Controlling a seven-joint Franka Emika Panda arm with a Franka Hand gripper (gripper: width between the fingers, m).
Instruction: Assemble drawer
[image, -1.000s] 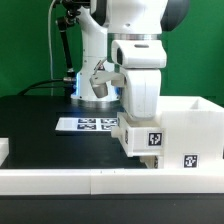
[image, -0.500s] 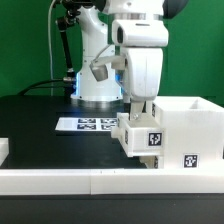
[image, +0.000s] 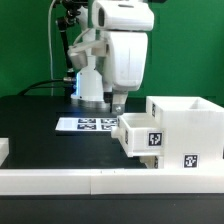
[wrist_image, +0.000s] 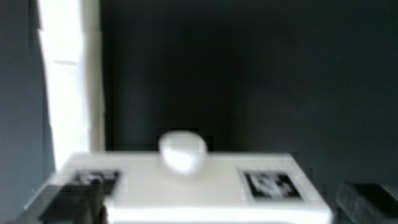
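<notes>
The tall white casing (image: 185, 125) stands at the exterior view's right, against the rail. A small white tray (image: 140, 135) with a square tag sits partly inside the casing's side opening and sticks out toward the left. My gripper (image: 118, 106) hangs above this tray's left end, open and holding nothing. The wrist view is blurred. It shows the tray's tagged face (wrist_image: 267, 183) with a round knob (wrist_image: 182, 150). My dark fingertips (wrist_image: 71, 205) stand wide apart, one on each side of it.
A long low white rail (image: 90, 181) runs along the front edge. The marker board (image: 88, 125) lies flat on the black table behind the tray. Another white part (image: 3, 150) shows at the exterior view's left edge. The robot base stands behind.
My gripper was down over the tray beside the casing. It has since risen and moved toward the exterior view's left. The tray stays in the casing.
</notes>
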